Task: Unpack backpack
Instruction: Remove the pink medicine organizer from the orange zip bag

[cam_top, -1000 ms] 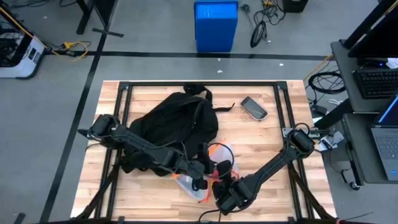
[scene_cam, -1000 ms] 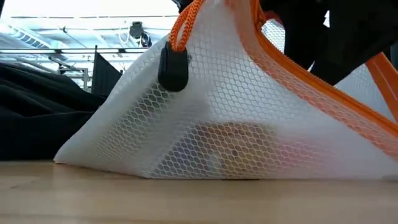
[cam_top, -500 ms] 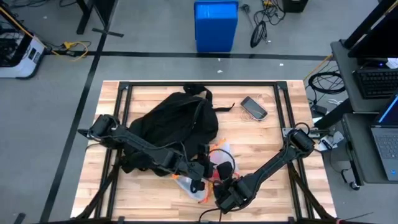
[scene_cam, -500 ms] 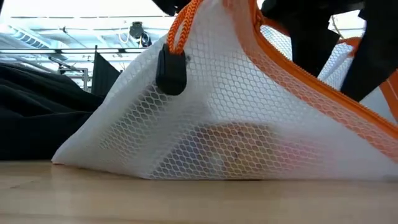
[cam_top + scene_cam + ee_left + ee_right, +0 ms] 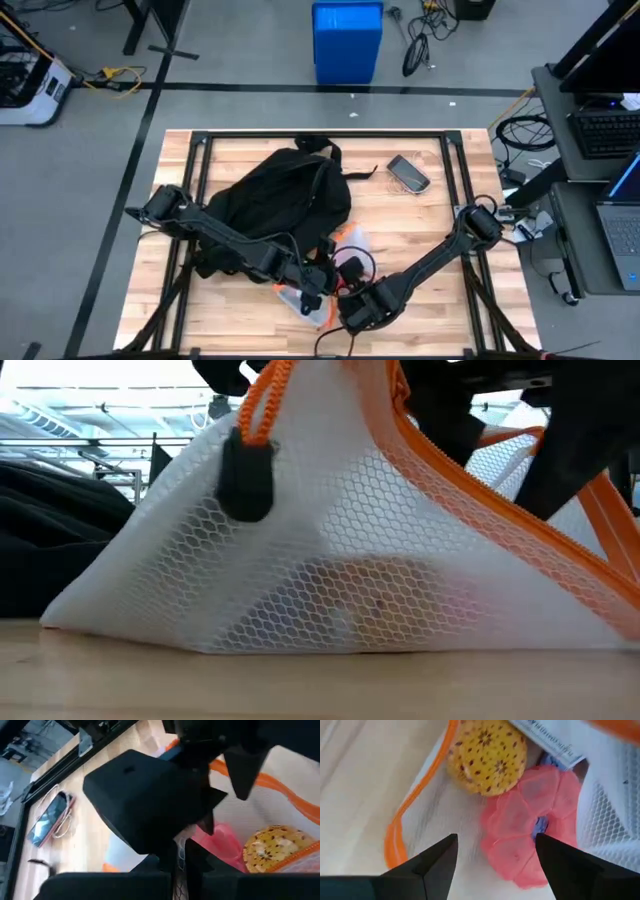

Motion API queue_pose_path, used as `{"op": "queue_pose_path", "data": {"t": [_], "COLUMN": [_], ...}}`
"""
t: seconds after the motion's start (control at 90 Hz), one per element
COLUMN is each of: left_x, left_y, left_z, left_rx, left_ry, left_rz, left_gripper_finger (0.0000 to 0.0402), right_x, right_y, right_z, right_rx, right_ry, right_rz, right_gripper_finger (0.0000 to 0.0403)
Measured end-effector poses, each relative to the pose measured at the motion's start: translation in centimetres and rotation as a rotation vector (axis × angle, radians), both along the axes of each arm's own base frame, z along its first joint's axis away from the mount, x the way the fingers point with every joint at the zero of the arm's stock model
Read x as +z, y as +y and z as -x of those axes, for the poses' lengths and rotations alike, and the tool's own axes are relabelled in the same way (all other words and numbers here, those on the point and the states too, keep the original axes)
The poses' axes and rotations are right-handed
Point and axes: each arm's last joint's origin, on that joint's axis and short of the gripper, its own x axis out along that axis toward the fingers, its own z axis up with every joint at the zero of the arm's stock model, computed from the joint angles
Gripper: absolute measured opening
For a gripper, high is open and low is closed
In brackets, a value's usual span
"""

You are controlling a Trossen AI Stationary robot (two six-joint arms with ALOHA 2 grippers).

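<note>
Here my right claw (image 5: 495,870) hangs over the white mesh pouch (image 5: 318,290), its two dark fingers (image 5: 435,865) spread wide with nothing between them. Through the right wrist view I look past those fingers into the pouch's mouth: a yellow speckled round thing (image 5: 487,756), a pink translucent piece (image 5: 530,825) just beside it, and a white label strip (image 5: 547,740) touching the yellow one's far side. The pouch's orange zipper trim (image 5: 415,805) curls along the wooden table (image 5: 420,220).

From above, both my arms meet at about six o'clock on the table, over the pouch. My left claw (image 5: 312,293) sits on the pouch's nine o'clock edge; I think it is pinching the mesh there, but my right claw blocks the left wrist view and I cannot tell how its fingers stand.

The low view shows the pouch pulled up into a tent, with a black zipper pull (image 5: 246,478) dangling from an orange cord (image 5: 262,400).

The backpack (image 5: 275,205), black and slumped, lies at about ten o'clock from the pouch, touching it. A phone (image 5: 408,173) rests near the table's one o'clock corner, well apart from the pouch.
</note>
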Motion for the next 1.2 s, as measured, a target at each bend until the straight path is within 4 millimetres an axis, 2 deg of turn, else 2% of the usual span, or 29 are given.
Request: {"op": "queue_pose_path", "data": {"t": [0.211, 0.533, 0.756, 1.033, 1.2], "left_x": [0.3, 0.4, 0.2, 0.4, 0.7], "left_y": [0.2, 0.3, 0.3, 0.6, 0.5], "left_z": [0.1, 0.4, 0.6, 0.9, 1.0], "left_rx": [0.117, 0.221, 0.222, 0.338, 0.352], "left_ry": [-0.050, -0.082, -0.065, -0.092, -0.105], "left_rz": [-0.022, -0.142, -0.171, -0.210, -0.213], "left_gripper_finger": [0.0000, 0.0000, 0.0000, 0.0000, 0.0000], "right_x": [0.0, -2.0, -2.0, -2.3, -2.5], "right_y": [-0.6, -1.4, -1.6, -2.0, -2.5], "right_z": [-0.5, -0.3, -0.7, -0.9, -1.1], "right_rx": [0.002, -0.001, -0.030, -0.048, -0.059], "right_ry": [-0.017, -0.056, -0.045, -0.003, 0.004], "right_rz": [0.021, 0.113, 0.021, -0.038, -0.022], "right_gripper_finger": [0.0254, 0.0254, 0.0254, 0.0254, 0.0254]}}
